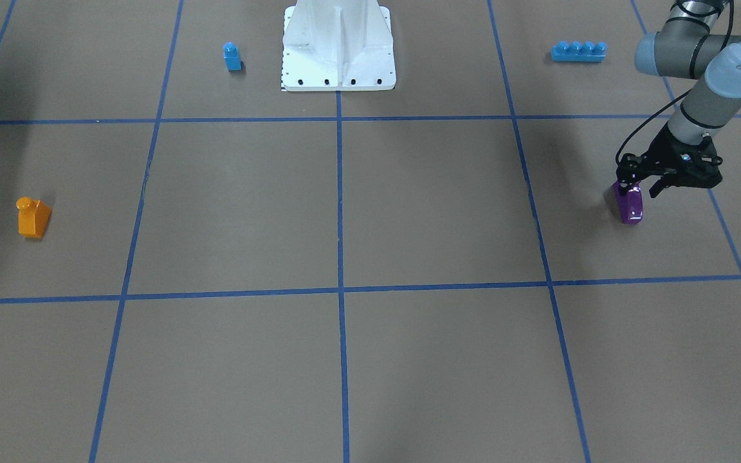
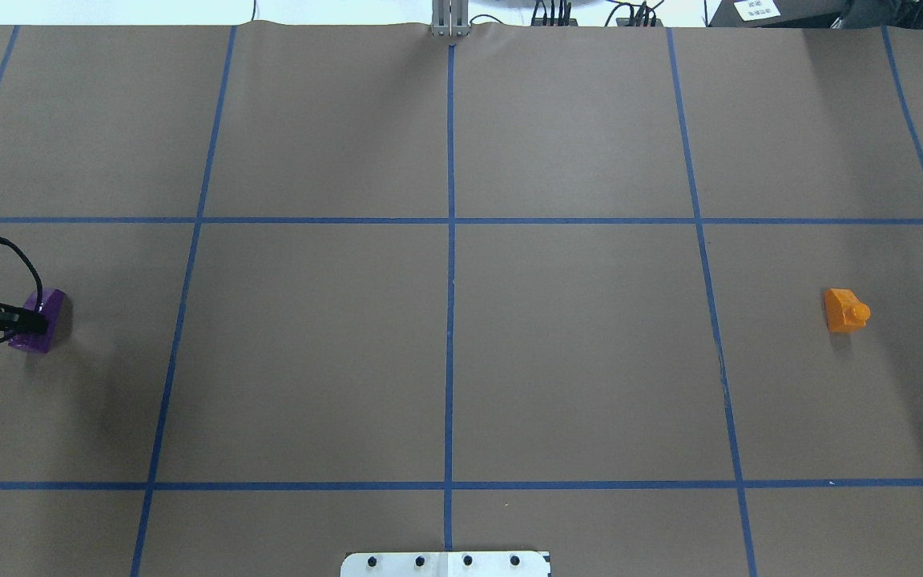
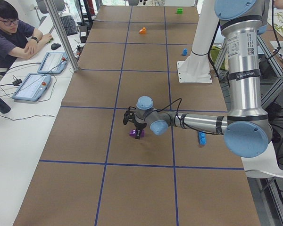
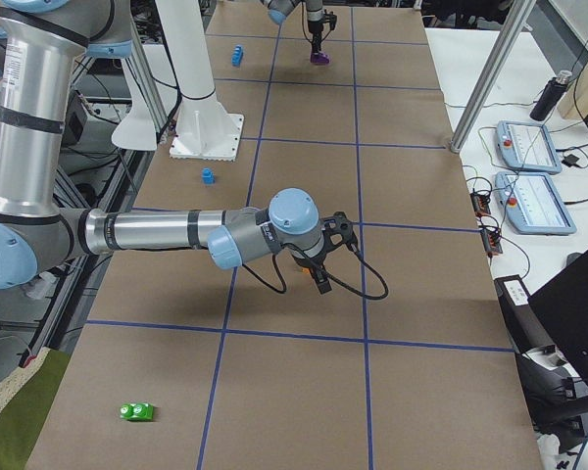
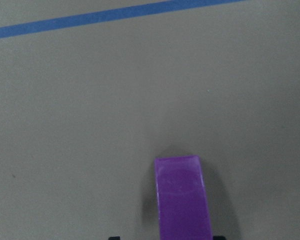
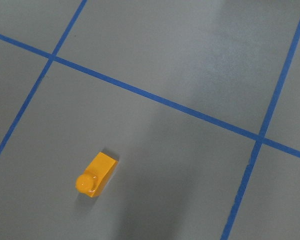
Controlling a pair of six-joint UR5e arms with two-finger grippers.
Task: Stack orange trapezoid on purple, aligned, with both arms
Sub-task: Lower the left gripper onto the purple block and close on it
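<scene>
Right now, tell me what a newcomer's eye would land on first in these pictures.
The left gripper is low over the purple brick at the robot's far left, but the pictures do not show whether it has gripped the brick. Far across the brown, blue-taped table, the orange trapezoid lies alone near the robot's right end.

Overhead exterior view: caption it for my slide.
Left end effector at the purple brick, orange trapezoid lying apart at far right.
</scene>
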